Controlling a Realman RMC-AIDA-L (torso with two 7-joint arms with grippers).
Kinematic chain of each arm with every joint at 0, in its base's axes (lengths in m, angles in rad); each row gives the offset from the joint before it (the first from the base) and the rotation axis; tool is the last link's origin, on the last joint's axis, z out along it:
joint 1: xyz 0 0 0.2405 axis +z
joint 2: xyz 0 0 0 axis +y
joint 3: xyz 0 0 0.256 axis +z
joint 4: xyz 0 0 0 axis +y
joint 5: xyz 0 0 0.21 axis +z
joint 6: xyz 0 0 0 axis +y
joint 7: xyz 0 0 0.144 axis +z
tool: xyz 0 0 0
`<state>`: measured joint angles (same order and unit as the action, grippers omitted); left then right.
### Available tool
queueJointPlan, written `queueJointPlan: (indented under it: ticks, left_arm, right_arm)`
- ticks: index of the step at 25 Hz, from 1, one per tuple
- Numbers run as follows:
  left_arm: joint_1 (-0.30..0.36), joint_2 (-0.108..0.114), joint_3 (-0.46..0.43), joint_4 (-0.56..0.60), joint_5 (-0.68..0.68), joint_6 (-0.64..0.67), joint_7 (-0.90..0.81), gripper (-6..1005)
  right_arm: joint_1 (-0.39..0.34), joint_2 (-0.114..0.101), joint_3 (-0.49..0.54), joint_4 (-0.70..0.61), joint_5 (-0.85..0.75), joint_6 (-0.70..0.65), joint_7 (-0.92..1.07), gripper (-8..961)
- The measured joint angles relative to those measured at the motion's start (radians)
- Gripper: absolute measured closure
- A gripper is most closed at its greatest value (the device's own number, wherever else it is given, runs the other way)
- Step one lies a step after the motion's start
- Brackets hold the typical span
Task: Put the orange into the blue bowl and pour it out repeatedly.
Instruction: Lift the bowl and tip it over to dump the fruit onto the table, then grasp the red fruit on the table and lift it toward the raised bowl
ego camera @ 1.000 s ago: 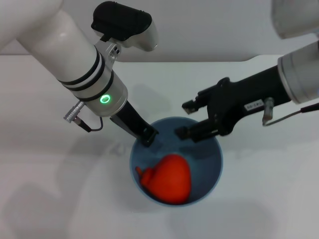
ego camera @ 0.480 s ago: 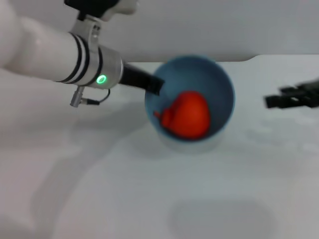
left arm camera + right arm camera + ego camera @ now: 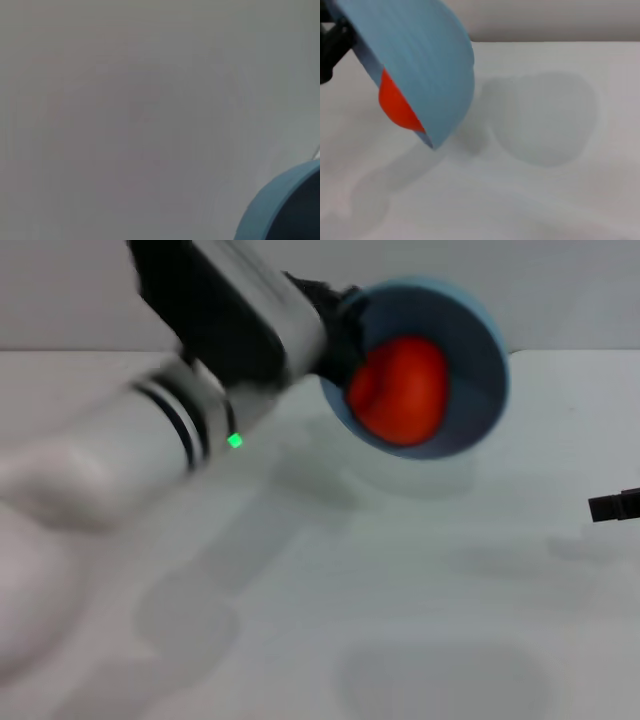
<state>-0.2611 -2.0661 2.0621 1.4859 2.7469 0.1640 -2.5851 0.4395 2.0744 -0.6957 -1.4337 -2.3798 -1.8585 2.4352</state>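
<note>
Left tool (image 3: 335, 325) grips the blue bowl (image 3: 480, 350) by its rim, holding it off the worktop (image 3: 400, 590) and tipped so the mouth faces the head camera. Inside, the orange (image 3: 400, 390) rests against the bowl's wall, short of the lower lip; more tilt should roll it out. Right tool (image 3: 615, 507) is barely visible far right, its state impossible to tell.

no readable text, labels, brands or numbers anywhere; blue bowl (image 3: 478, 360) plain, unmarked.
</note>
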Motion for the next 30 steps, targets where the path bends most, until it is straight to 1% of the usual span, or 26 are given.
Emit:
queueJointPlan:
  ticks: [2, 3, 4, 5, 6, 9, 10, 11, 13, 15, 17, 18, 21, 22, 23, 25, 26, 27, 28, 30]
  left_arm:
    - [0.021, -0.005, 0.061, -0.039, 0.091, -0.117, 0.028, 999]
    - [0.026, -0.007, 0.083, -0.056, 0.116, -0.155, 0.047, 1000]
    - [0.031, -0.009, 0.136, -0.105, 0.141, -0.237, 0.128, 1000]
    - [0.031, -0.009, 0.136, -0.105, 0.141, -0.237, 0.128, 1000]
    - [0.031, -0.009, 0.153, -0.124, 0.142, -0.269, 0.167, 1000]
    - [0.034, -0.010, 0.213, -0.210, 0.133, -0.421, 0.345, 1000]
    - [0.034, -0.010, 0.213, -0.210, 0.133, -0.421, 0.345, 1000]
    - [0.037, -0.011, 0.272, -0.280, 0.064, -0.568, 0.517, 1000]
    - [0.035, -0.011, 0.308, -0.317, -0.010, -0.651, 0.623, 1000]
    - [0.019, -0.012, 0.374, -0.380, -0.130, -0.797, 0.780, 1000]
    - [0.001, -0.012, 0.413, -0.413, -0.206, -0.867, 0.849, 1000]
    - [-0.007, -0.012, 0.424, -0.422, -0.242, -0.881, 0.865, 999]
    - [-0.031, -0.012, 0.431, -0.416, -0.383, -0.858, 0.881, 999]
    - [-0.031, -0.012, 0.431, -0.416, -0.383, -0.858, 0.881, 999]
    - [-0.041, -0.009, 0.393, -0.351, -0.536, -0.772, 0.883, 999]
    - [-0.037, -0.005, 0.343, -0.297, -0.613, -0.692, 0.888, 999]
    - [-0.031, -0.004, 0.287, -0.247, -0.663, -0.604, 0.890, 999]
    - [-0.023, -0.003, 0.216, -0.198, -0.720, -0.486, 0.890, 1000]
    - [-0.019, -0.002, 0.163, -0.167, -0.758, -0.402, 0.889, 1000]
    - [-0.018, -0.002, 0.008, -0.119, -0.856, -0.138, 0.855, 1000]
  right_arm:
    - [-0.002, 0.000, 0.020, 0.003, 0.000, -0.001, 0.008, 319]
    - [-0.004, 0.000, 0.029, 0.003, 0.000, -0.001, 0.010, 319]
    - [-0.006, -0.001, 0.048, 0.004, -0.001, -0.004, 0.011, 319]
    - [-0.006, -0.001, 0.048, 0.004, -0.001, -0.004, 0.011, 319]
    - [-0.007, -0.001, 0.056, 0.004, -0.001, -0.007, 0.011, 319]
    - [-0.009, -0.001, 0.067, 0.004, -0.001, -0.010, 0.011, 319]
    - [-0.010, -0.001, 0.067, 0.004, -0.001, -0.010, 0.011, 319]
    - [-0.010, -0.002, 0.067, 0.004, -0.001, -0.010, 0.011, 319]
    - [-0.012, -0.001, 0.068, 0.004, -0.001, -0.010, 0.011, 319]
    - [-0.013, -0.001, 0.068, 0.004, 0.000, -0.010, 0.011, 319]
    - [-0.013, 0.000, 0.068, 0.004, 0.004, -0.010, 0.011, 319]
    - [-0.012, 0.000, 0.068, 0.004, 0.005, -0.010, 0.011, 319]
    - [-0.007, 0.000, 0.057, 0.004, 0.007, -0.010, 0.008, 320]
    - [-0.006, 0.000, 0.054, 0.004, 0.008, -0.010, 0.006, 320]
    - [-0.005, 0.000, 0.049, 0.004, 0.008, -0.010, 0.005, 320]
    - [-0.003, 0.000, 0.034, 0.005, 0.010, -0.010, 0.003, 320]
    - [-0.002, 0.000, 0.025, 0.005, 0.011, -0.010, 0.003, 319]
    - [0.000, 0.000, 0.016, 0.005, 0.011, -0.010, 0.003, 319]
    - [0.001, 0.000, 0.007, 0.006, 0.011, -0.010, 0.003, 319]
    - [0.005, 0.000, -0.015, 0.011, 0.011, -0.009, 0.002, 319]
